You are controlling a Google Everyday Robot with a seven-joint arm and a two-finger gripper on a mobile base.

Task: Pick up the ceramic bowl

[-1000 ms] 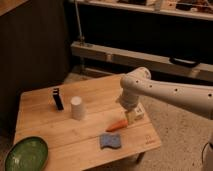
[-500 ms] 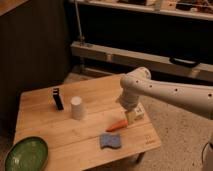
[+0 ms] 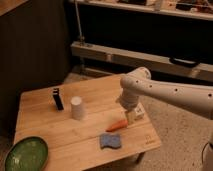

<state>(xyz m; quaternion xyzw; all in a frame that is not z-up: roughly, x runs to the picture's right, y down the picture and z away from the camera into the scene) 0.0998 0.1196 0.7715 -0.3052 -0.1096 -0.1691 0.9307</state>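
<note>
The ceramic bowl [image 3: 26,153] is a wide, shallow green dish at the front left corner of the wooden table [image 3: 85,132]. My gripper [image 3: 132,117] hangs from the white arm [image 3: 170,92] over the table's right side, far to the right of the bowl. It is well above the table, near a small white block and the orange carrot-like piece [image 3: 118,125]. Nothing visibly sits in the gripper.
A white cup [image 3: 77,108] stands mid-table, with a small black upright object [image 3: 58,99] to its left. A blue sponge [image 3: 110,141] lies near the front edge. A shelf rail [image 3: 125,55] runs behind the table. Speckled floor lies to the right.
</note>
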